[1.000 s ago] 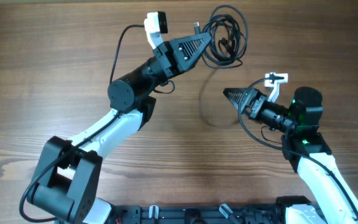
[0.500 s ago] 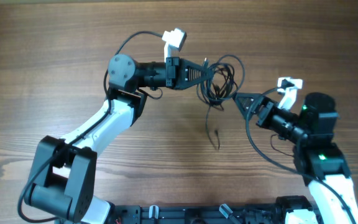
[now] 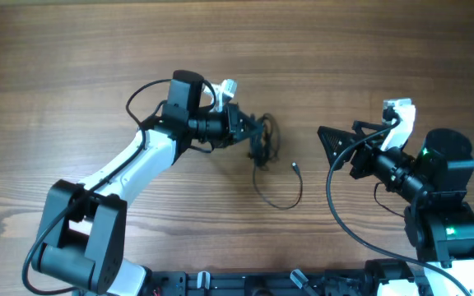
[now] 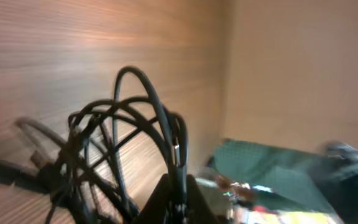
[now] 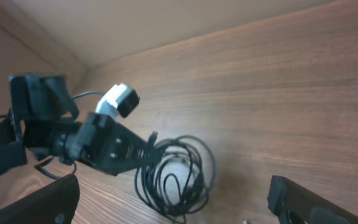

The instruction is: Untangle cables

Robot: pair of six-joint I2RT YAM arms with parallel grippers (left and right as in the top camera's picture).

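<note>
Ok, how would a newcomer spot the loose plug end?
At the middle of the wooden table, the left hand grips a bundle of thin black wires. One strand trails out and hooks back up; the tiny plug at its tip lies alone on bare wood.

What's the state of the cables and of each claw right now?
cables: tangled in a small coil, pinched at one side, one strand trailing loose
left claw: shut on the cables
right claw: open, empty, apart from the cables
</note>
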